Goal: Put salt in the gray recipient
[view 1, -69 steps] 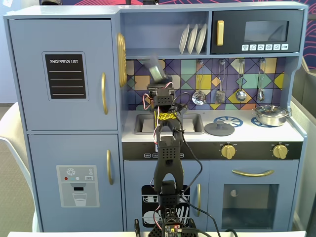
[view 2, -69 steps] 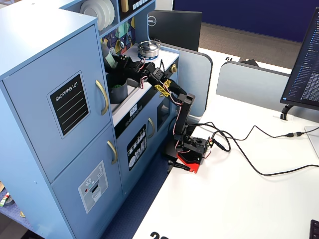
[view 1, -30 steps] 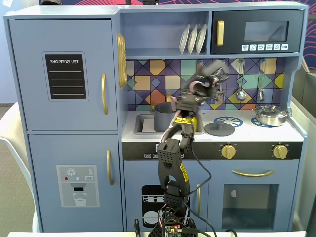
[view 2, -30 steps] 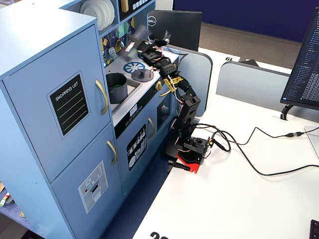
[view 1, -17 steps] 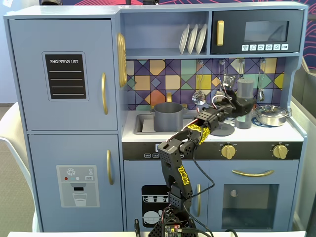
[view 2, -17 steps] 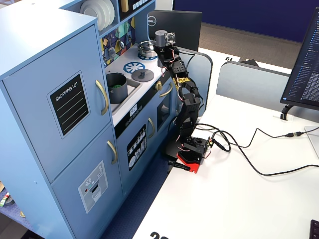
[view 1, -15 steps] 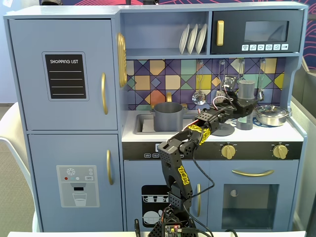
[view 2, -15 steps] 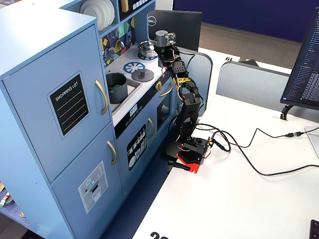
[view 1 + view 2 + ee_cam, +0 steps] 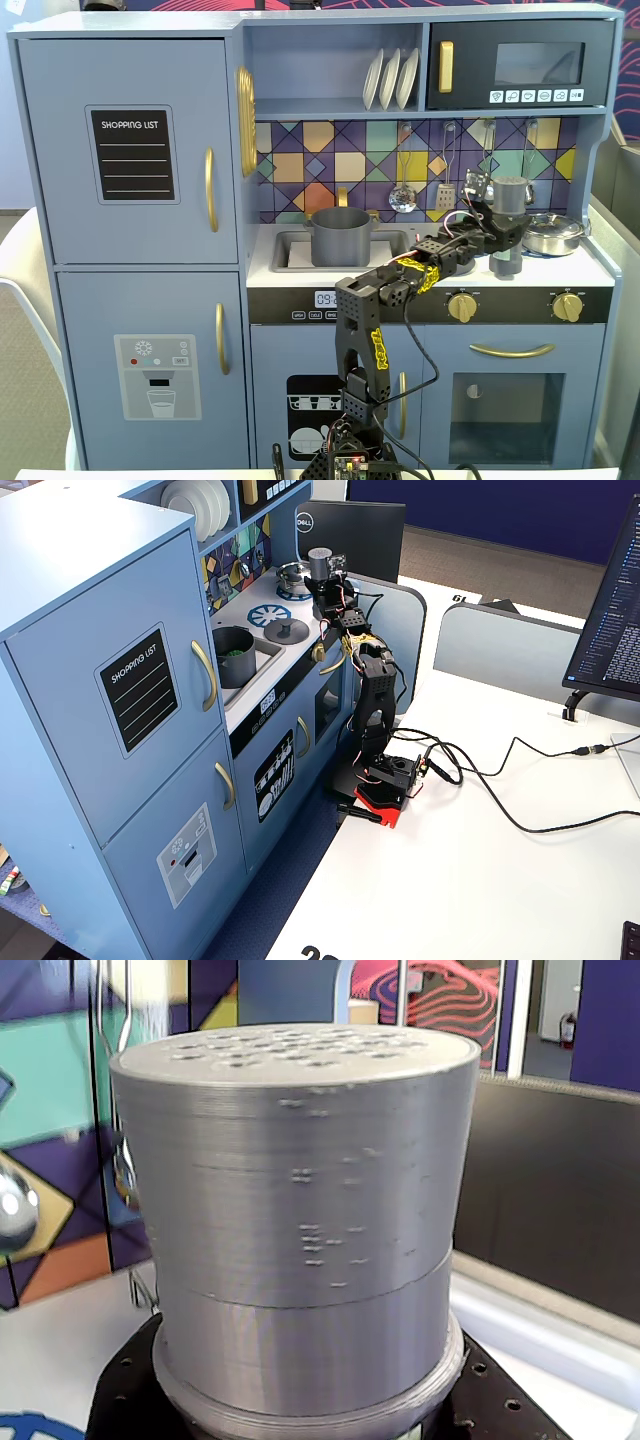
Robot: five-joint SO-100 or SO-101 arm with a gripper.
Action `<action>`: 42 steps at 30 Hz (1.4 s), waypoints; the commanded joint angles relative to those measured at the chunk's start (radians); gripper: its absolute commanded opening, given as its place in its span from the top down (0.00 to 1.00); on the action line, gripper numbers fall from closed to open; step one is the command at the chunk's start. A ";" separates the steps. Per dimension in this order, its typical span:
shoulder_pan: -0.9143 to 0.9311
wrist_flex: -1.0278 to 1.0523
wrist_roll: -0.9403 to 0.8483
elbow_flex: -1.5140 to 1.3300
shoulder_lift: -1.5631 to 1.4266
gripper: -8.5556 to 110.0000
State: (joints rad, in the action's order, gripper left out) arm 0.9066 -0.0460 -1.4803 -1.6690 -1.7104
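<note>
We see a blue toy kitchen [image 9: 130, 250] with a black robot arm [image 9: 365, 340] standing in front of it. The arm bends up and reaches to the right side of the counter [image 9: 300, 272] in a fixed view.

The pincer [image 9: 500, 215] holds the gray salt shaker [image 9: 510, 193] and is closed on it. The shaker stands upright on the counter. In the wrist view the shaker [image 9: 300, 1210] fills almost the whole picture. We see little holes on its flat top. Its middle sits in the black part of the pincer.

The gray pot [image 9: 341, 236] sits in the sink on the left part of the counter in that fixed view. It is well apart from the shaker. In the other fixed view we see something green inside the pot [image 9: 232, 652], and a gray lid [image 9: 287, 630] lies on the counter between the pot and the shaker [image 9: 320, 562].

A shiny silver pan [image 9: 553, 233] sits just right of the shaker in the front view. White plates [image 9: 390, 78] stand on the shelf above. Spoons hang on the colorful wall behind the counter.

The arm's base [image 9: 385, 780] stands on a white table [image 9: 480, 880], with black cables [image 9: 500, 770] running from it.
</note>
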 commanded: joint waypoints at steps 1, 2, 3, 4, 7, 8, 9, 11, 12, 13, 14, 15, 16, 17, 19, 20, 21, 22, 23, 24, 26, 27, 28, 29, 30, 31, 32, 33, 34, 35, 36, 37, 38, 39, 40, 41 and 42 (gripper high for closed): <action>-0.023 -0.067 -0.003 0.035 0.009 0.93; -0.025 -0.071 0.000 0.038 0.017 0.93; -0.026 -0.071 0.000 0.043 0.026 0.93; -0.028 -0.075 -0.003 0.048 0.034 0.93; -0.029 -0.089 -0.011 0.049 0.049 0.93; -0.029 -0.091 -0.015 0.049 0.051 0.93; -0.029 -0.091 -0.018 0.049 0.054 0.93; -0.031 -0.091 -0.026 0.048 0.057 0.93; -0.031 -0.091 -0.028 0.048 0.058 0.93; -0.029 -0.091 -0.029 0.048 0.058 0.93; -0.026 -0.086 -0.035 0.048 0.058 0.93; -0.023 -0.084 -0.037 0.048 0.058 0.86; -0.018 -0.086 -0.018 0.048 0.057 0.73; -0.012 -0.089 0.011 0.048 0.054 0.63; 0.002 -0.089 0.058 0.048 0.044 0.42; 0.008 -0.087 0.054 0.048 0.040 0.36; 0.012 -0.087 0.049 0.046 0.035 0.31; 0.015 -0.087 0.040 0.046 0.029 0.27; 0.018 -0.087 0.032 0.044 0.023 0.24; 0.018 -0.089 0.028 0.044 0.018 0.23; 0.021 -0.086 0.025 0.044 0.006 0.21; 0.025 -0.080 0.018 0.044 -0.002 0.22; 0.029 -0.074 0.012 0.041 -0.012 0.22; 0.035 -0.061 0.003 0.031 -0.029 0.23; 0.043 -0.037 -0.008 0.014 -0.057 0.24; 0.052 -0.011 -0.020 -0.015 -0.097 0.25; 0.063 0.012 -0.023 -0.057 -0.150 0.26; 0.074 0.046 -0.021 -0.106 -0.218 0.28; 0.086 0.100 -0.032 -0.160 -0.301 0.31; 0.097 0.183 -0.054 -0.212 -0.396 0.37; 0.097 0.298 -0.083 -0.255 -0.505 0.47; 0.087 0.448 -0.118 -0.278 -0.612 0.61; 0.057 0.634 -0.129 -0.278 -0.713 0.73; 0.009 0.824 -0.115 -0.262 -0.811 0.86; -0.049 1.003 -0.106 -0.239 -0.890 0.93; -0.120 1.164 -0.104 -0.227 -0.950 0.93; -0.204 1.284 -0.089 -0.235 -1.006 0.93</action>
State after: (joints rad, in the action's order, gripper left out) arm 0.8989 0.6289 -1.5601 -1.9359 -2.3899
